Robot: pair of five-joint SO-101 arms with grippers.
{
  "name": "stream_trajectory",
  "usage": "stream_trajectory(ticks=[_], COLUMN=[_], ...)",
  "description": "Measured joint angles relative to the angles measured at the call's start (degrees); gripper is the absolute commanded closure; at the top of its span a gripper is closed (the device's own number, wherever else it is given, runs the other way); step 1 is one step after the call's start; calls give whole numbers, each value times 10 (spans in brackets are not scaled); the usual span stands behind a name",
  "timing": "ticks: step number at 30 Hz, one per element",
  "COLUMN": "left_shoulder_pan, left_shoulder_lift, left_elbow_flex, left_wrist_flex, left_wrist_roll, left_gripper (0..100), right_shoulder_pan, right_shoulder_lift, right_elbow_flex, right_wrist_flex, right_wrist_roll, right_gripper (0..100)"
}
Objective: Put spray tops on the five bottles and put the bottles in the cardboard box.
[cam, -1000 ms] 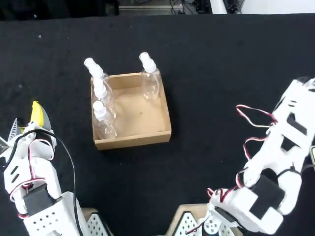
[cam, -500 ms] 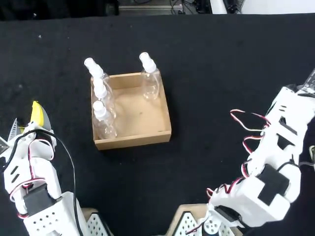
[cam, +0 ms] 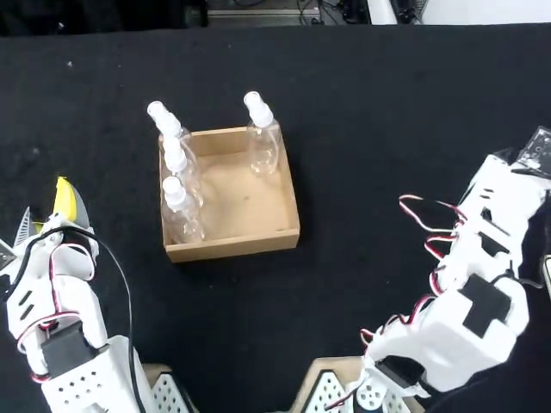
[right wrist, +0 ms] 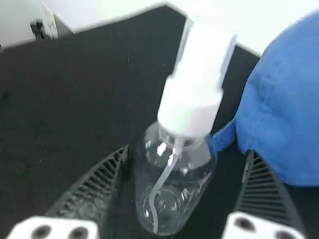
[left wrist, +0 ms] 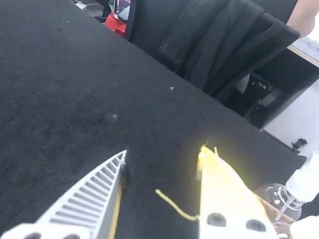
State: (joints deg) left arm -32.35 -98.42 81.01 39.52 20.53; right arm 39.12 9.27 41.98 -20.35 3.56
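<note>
Bottle five sits right between the fingers of your right end effector. It's clear plastic, with its white spray top on and the dip tube curling down inside. That end effector is released. One ribbed finger is just beside the bottle's wall, while the other finger stands off with a gap showing, so nothing is clamped. I cannot tell whether the nearer finger actually touches the plastic. A blue hat lies just behind the bottle, on the black counter.

From overhead, your right arm is out by the counter's right edge, well apart from the cardboard box. The box sits mid-counter with four capped bottles standing in it. Three line its left wall: the far bottle, the middle bottle and the near bottle. The corner bottle stands at the far right.

Your left end effector is released too, its grey and yellow fingers spread over bare counter and gripping nothing. In the overhead view it rests at the counter's left side, near the box but not touching it.
</note>
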Motion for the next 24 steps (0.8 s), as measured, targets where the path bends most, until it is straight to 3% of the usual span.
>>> stream_trajectory(ticks=[24], left_shoulder_pan=[0], left_shoulder_lift=[-4], left_elbow_flex=[11], left_wrist_flex=[0], left_wrist_roll=[0], left_gripper=[795], right_shoulder_pan=[-3], right_shoulder_lift=[4], right_elbow_flex=[1], right_wrist_flex=[0], right_wrist_roll=[0], right_gripper=[691])
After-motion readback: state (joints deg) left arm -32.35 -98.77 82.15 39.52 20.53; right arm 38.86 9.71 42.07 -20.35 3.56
